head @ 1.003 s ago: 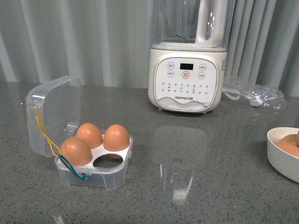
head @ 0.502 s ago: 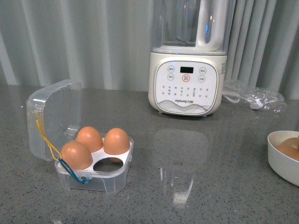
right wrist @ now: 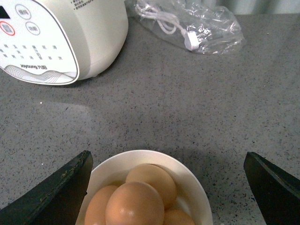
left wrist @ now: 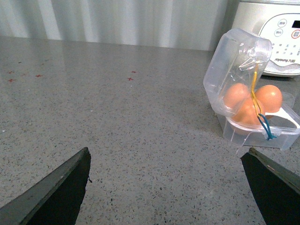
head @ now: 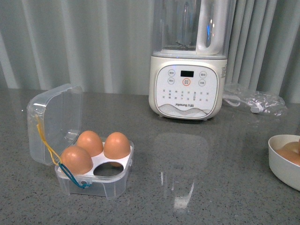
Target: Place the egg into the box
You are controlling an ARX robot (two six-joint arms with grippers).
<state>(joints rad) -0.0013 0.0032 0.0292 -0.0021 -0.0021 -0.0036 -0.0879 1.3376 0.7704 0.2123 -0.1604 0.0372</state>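
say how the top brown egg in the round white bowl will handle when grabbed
The top smooth orange-brown egg looks rounded and glossy, so it may slip from a pinch. Its shell probably cracks under hard squeezing. Neighbouring eggs could shift in the round white bowl.

Soft, even indoor light in all three views, with no harsh shadows.

We see a pale glare patch on the polished grey table (head: 183, 187) in front of the blender (head: 187, 89), whose body mirrors faintly in the surface. The clear lid (head: 54, 122) catches small highlights. Shadows under the box (head: 93, 180) and the bowl (right wrist: 145, 154) are faint and short. The wrist views are sharp mid-frame. The dark fingers (left wrist: 56, 197) of the left hand (left wrist: 168, 157), close to the lens, look less crisp.
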